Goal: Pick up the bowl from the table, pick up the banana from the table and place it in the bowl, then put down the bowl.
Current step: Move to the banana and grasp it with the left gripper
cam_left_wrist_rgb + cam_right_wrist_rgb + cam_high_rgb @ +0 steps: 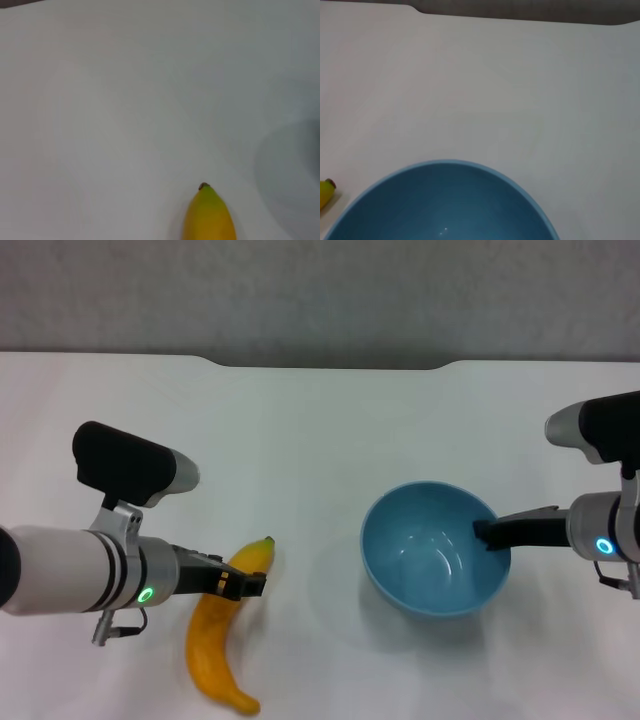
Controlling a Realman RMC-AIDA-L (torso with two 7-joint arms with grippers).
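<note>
The right gripper (487, 533) grips the bowl's (430, 550) right rim, bowl resting on the table (320, 430). The left gripper (245, 583) is open at the banana (222, 640) near its stem end, left of the bowl.

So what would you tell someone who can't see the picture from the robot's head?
The right gripper grips the rim of a light-blue bowl, and the left gripper is at a yellow banana lying on the white table.
</note>
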